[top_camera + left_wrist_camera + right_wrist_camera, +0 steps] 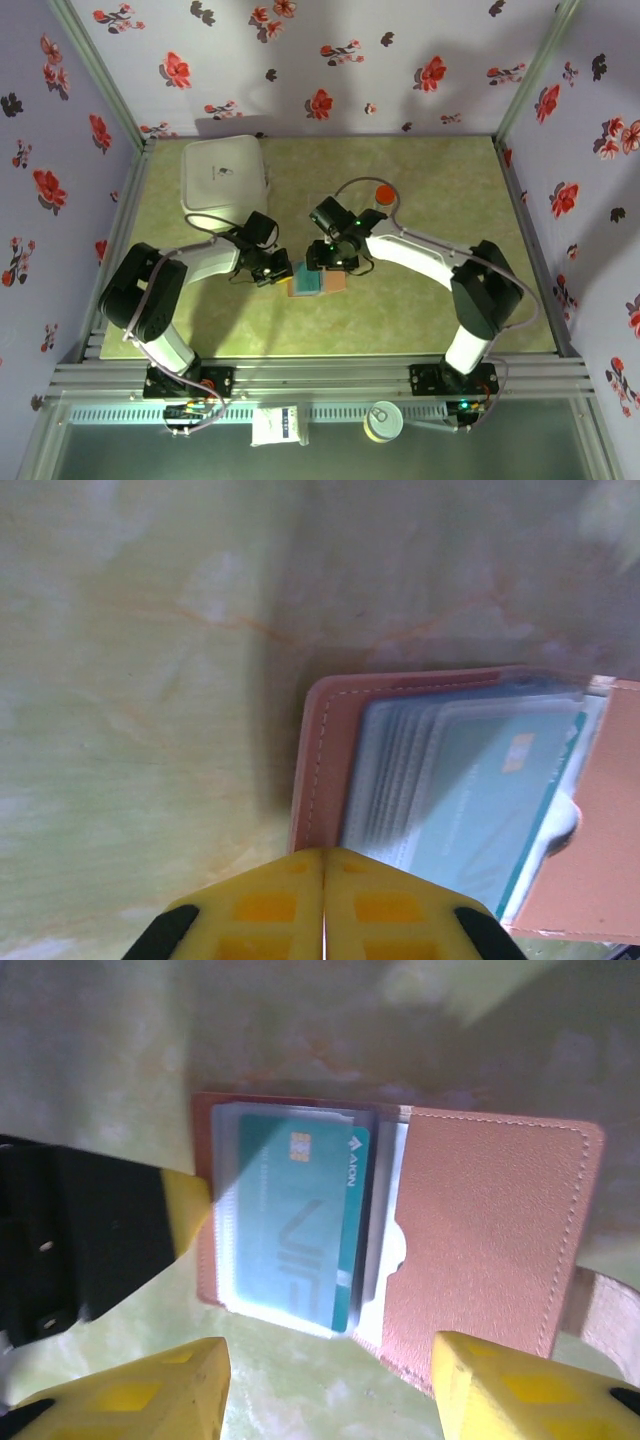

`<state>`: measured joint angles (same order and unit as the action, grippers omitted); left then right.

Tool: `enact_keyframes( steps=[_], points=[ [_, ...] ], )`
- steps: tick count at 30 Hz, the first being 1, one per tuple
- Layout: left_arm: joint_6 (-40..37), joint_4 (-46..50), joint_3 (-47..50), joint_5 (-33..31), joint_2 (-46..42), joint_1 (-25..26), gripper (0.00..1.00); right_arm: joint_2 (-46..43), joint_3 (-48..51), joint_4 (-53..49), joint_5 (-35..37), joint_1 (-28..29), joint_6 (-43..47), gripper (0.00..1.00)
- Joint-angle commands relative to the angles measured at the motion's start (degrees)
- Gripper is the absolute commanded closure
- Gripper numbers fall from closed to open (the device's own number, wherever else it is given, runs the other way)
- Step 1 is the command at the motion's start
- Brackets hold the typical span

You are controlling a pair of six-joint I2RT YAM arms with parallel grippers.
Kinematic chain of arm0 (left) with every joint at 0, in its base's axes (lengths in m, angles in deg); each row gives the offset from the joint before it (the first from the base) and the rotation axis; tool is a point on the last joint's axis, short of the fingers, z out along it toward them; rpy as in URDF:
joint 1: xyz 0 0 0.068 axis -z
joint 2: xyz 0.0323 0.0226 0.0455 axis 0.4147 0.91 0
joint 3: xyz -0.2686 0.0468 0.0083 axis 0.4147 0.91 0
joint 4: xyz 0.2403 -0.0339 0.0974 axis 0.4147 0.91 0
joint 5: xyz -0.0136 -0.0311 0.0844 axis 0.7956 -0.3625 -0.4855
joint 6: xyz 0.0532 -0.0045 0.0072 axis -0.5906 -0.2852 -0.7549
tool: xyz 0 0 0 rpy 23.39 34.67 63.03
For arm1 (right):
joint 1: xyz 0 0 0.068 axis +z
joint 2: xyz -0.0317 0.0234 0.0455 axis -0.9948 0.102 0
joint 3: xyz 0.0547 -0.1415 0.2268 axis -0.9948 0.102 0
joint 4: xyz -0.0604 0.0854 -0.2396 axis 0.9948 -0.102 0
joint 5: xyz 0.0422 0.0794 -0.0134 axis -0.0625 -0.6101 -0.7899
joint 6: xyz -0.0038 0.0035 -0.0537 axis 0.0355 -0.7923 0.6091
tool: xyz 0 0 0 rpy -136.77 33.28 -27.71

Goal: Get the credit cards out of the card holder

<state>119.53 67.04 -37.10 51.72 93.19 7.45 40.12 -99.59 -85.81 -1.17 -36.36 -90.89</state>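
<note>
The card holder (318,282) lies open on the green table between both grippers. In the right wrist view its brown flap (490,1240) is folded out to the right. A teal credit card (300,1220) with a gold chip sits inside clear sleeves on the left half. My left gripper (323,854) is shut, its yellow tips resting at the holder's brown stitched rim (313,760), with nothing seen between them. Its finger (187,1210) touches the holder's left edge. My right gripper (330,1385) hangs open above the holder's far edge, holding nothing.
A white square box (225,175) stands at the back left of the table. A red round object (384,193) lies behind the right arm. A white packet (279,425) and a round can (384,420) sit off the table's front edge.
</note>
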Motion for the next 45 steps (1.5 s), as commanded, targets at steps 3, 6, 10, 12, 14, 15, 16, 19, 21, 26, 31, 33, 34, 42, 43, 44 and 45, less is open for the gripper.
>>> enact_keyframes(
  steps=[3,6,10,12,14,15,16,19,21,26,31,33,34,42,43,44,45],
  points=[
    [-1.9,0.0,-0.7,-0.5,1.6,-0.4,0.93,4.1,-3.4,-6.8,7.4,0.1,0.1,0.33],
    [-2.0,0.0,-0.7,-0.7,2.1,-0.4,0.93,5.4,-3.2,-8.7,10.9,0.0,0.0,0.17],
    [-2.2,0.0,-0.7,-0.8,2.4,-0.4,0.93,7.1,-3.0,-10.8,14.2,-0.1,0.0,0.08],
    [-2.2,0.0,-0.7,-0.8,2.4,-0.4,0.93,7.7,-2.7,-11.2,15.5,0.0,0.0,0.07],
    [-2.3,0.0,-0.6,-0.8,2.6,-0.4,0.93,8.4,-2.6,-11.7,16.6,0.0,-0.2,0.06],
    [-2.3,-0.1,-0.6,-0.8,2.6,-0.4,0.93,8.9,-2.4,-11.4,16.6,-0.1,-0.2,0.06],
    [-2.3,0.0,-0.6,-0.8,2.6,-0.4,0.93,9.3,-2.2,-10.9,16.4,-0.1,-0.1,0.06],
    [-2.4,0.0,-0.6,-0.8,2.7,-0.4,0.93,10.4,-1.6,-9.9,15.4,-0.2,-0.1,0.05],
    [-2.3,0.0,-0.7,-0.8,2.7,-0.4,0.93,11.0,-1.2,-9.3,15.2,-0.3,-0.1,0.05],
    [-2.5,0.1,-1.2,-0.8,3.3,-0.5,0.93,11.3,1.8,-5.5,12.4,-1.0,-0.5,0.05],
    [-2.9,0.5,-1.4,-0.8,3.2,-0.6,0.93,11.3,5.6,-0.9,8.6,-2.3,-1.2,0.05],
    [-3.0,0.5,-1.1,-0.8,3.2,-0.7,0.93,11.4,6.5,0.2,7.9,-2.6,-1.5,0.05],
    [-3.0,0.5,-1.0,-0.8,3.2,-0.8,0.93,11.4,6.7,0.2,7.9,-2.6,-1.5,0.06],
    [-2.9,1.4,-1.3,-0.9,-0.3,-1.2,0.92,6.5,4.3,-3.0,9.3,-2.6,-1.2,0.10],
    [-2.9,1.7,-1.4,-0.9,-1.0,-1.3,0.92,5.5,3.9,-3.3,9.2,-2.6,-1.1,0.11],
    [-2.9,2.0,-1.7,-1.0,-1.7,-1.5,0.92,4.7,3.6,-3.4,8.8,-2.5,-1.1,0.11],
    [-2.9,2.3,-2.0,-1.0,-2.3,-1.5,0.92,3.9,3.3,-3.4,8.6,-2.5,-1.1,0.12]
  ],
)
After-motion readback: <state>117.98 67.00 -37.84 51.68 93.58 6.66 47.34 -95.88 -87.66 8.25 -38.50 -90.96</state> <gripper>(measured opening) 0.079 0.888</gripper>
